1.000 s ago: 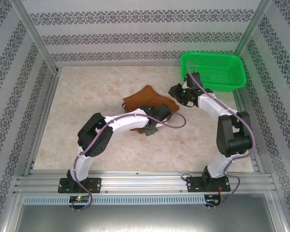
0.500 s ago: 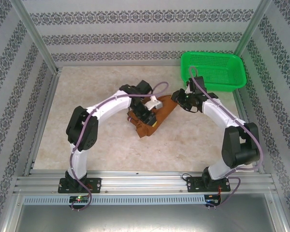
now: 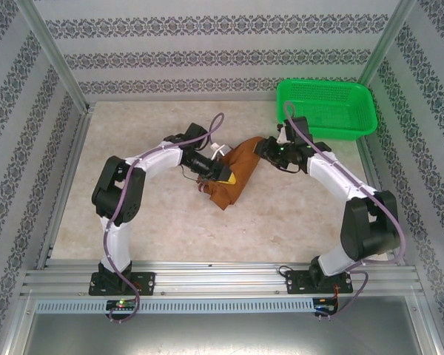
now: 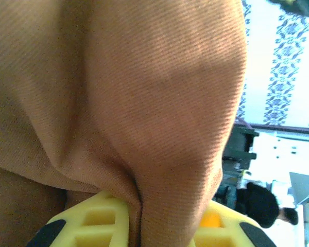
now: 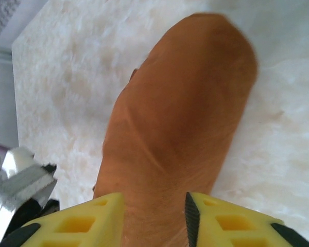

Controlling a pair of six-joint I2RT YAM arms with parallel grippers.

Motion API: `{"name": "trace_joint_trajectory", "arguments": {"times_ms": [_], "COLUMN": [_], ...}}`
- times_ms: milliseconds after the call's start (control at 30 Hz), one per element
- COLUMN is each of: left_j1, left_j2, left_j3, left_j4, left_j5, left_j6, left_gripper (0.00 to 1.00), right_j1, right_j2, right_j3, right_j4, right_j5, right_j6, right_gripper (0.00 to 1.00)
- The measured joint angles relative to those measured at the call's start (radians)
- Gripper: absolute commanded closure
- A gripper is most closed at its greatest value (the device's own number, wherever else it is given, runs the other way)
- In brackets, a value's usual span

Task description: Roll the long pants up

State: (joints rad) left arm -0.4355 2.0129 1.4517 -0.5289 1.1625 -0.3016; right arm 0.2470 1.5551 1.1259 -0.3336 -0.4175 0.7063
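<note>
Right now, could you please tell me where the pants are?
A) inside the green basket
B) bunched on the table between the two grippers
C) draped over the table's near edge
B: the pants lie bunched on the table between the left gripper and right gripper, outside the basket.

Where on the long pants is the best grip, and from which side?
Likely the near tip of the long pants, from above: it tapers thin and seems to lie free on the table, while the left hand pinches a fold farther back.
</note>
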Motion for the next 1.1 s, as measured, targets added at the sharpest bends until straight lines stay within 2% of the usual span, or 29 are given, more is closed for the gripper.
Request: {"name": "trace_joint_trajectory", "arguments": {"times_ms": [100, 233, 267, 333, 367, 433, 467, 533, 1100], "left_j1": [0.045, 0.146, 0.179, 0.229, 0.249, 0.264, 0.260, 0.251, 0.250], "left_j2": [0.000, 0.003, 0.009, 0.031, 0.047, 0.063, 0.062, 0.062, 0.050], "left_j3": [-0.006, -0.091, -0.123, -0.173, -0.188, -0.197, -0.192, -0.177, -0.239], "left_j4": [0.019, 0.146, 0.185, 0.248, 0.270, 0.284, 0.283, 0.280, 0.362], "left_j5": [0.023, 0.045, 0.049, 0.057, 0.062, 0.072, 0.071, 0.063, 0.110], "left_j6": [-0.054, -0.169, -0.198, -0.244, -0.262, -0.276, -0.276, -0.276, -0.287], "left_gripper": [1.00, 1.00, 1.00, 1.00, 1.00, 1.00, 1.00, 1.00, 1.00], "right_j1": [0.025, 0.053, 0.060, 0.070, 0.074, 0.084, 0.087, 0.095, 0.182], "right_j2": [0.027, 0.053, 0.061, 0.084, 0.100, 0.135, 0.154, 0.190, 0.584], "right_j3": [0.004, 0.005, 0.006, 0.013, 0.022, 0.047, 0.065, 0.105, 0.541], "right_j4": [-0.001, -0.008, -0.008, -0.007, -0.007, -0.007, -0.007, -0.007, -0.017], "right_j5": [-0.023, -0.027, -0.027, -0.029, -0.030, -0.033, -0.034, -0.040, -0.149], "right_j6": [-0.023, -0.034, -0.033, -0.031, -0.028, -0.024, -0.024, -0.026, -0.026], "right_gripper": [0.45, 0.45, 0.49, 0.85, 0.93, 0.90, 0.83, 0.77, 0.79]}}
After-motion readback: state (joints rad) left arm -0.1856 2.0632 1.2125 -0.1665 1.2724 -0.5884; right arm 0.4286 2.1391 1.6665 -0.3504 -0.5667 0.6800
